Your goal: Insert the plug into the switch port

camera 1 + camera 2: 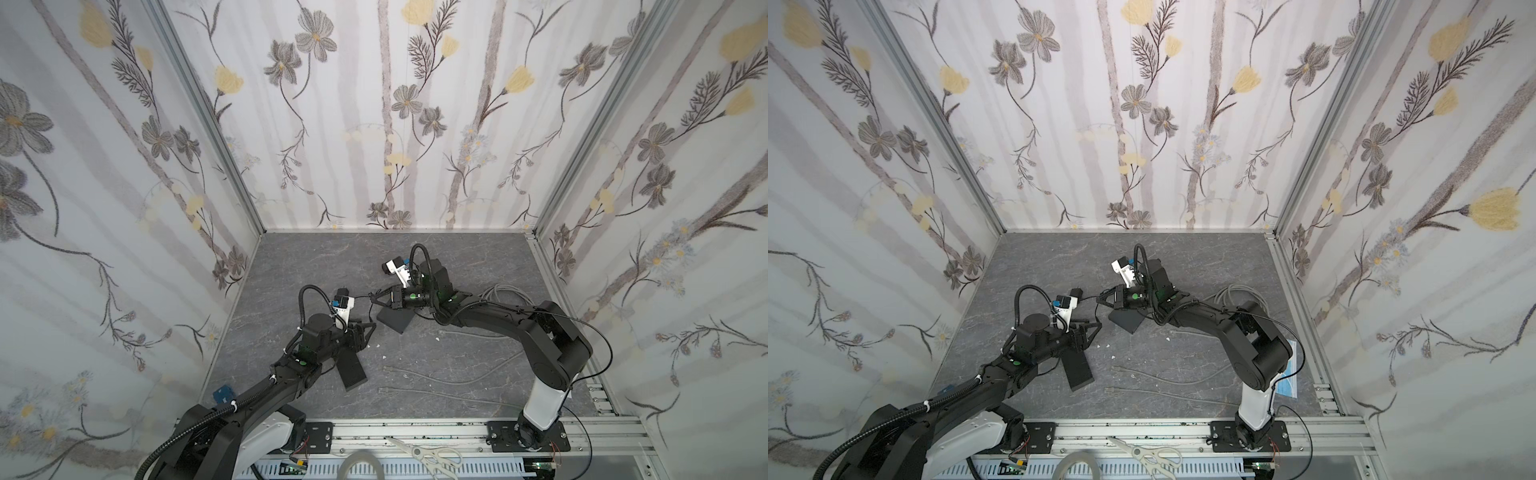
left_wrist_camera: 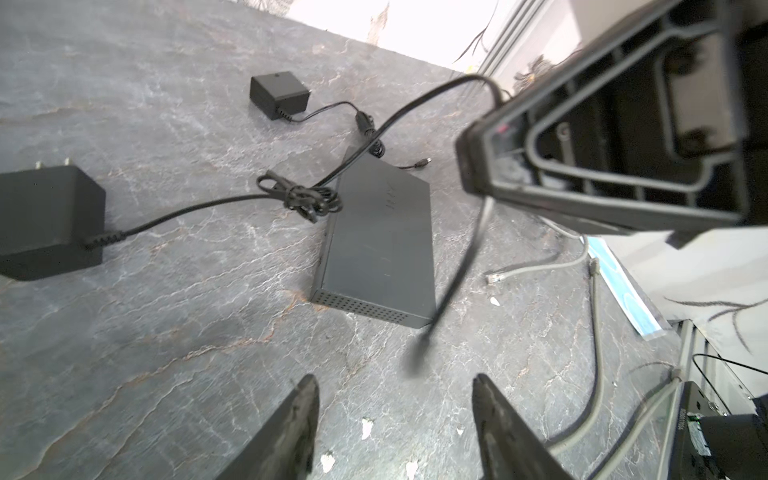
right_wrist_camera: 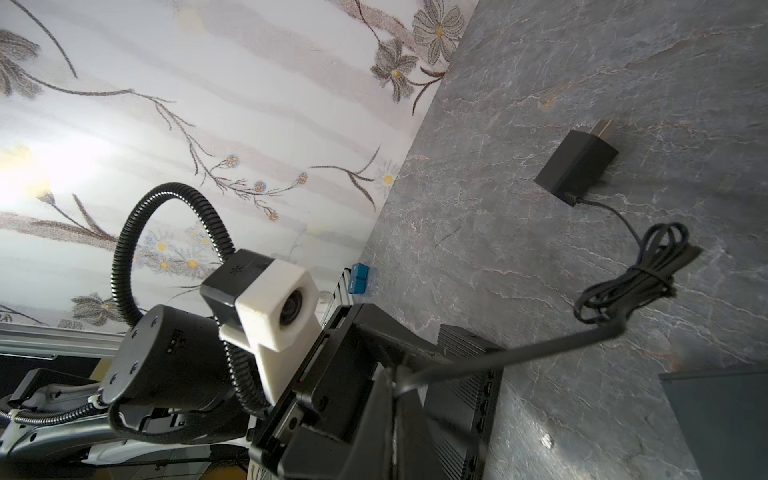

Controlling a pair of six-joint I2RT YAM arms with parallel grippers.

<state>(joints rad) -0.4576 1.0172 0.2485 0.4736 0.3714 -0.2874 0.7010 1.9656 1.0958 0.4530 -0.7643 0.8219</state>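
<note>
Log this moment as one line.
left gripper: open, near dangling plug | right gripper: shut on cable | switch: plug not yet inserted

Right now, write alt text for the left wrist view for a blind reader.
The shut right gripper dangles a thin black cable whose blurred end hangs close in front of the open left gripper. Behind, a black switch lies flat on the grey table, with two black power adapters nearby.
</note>
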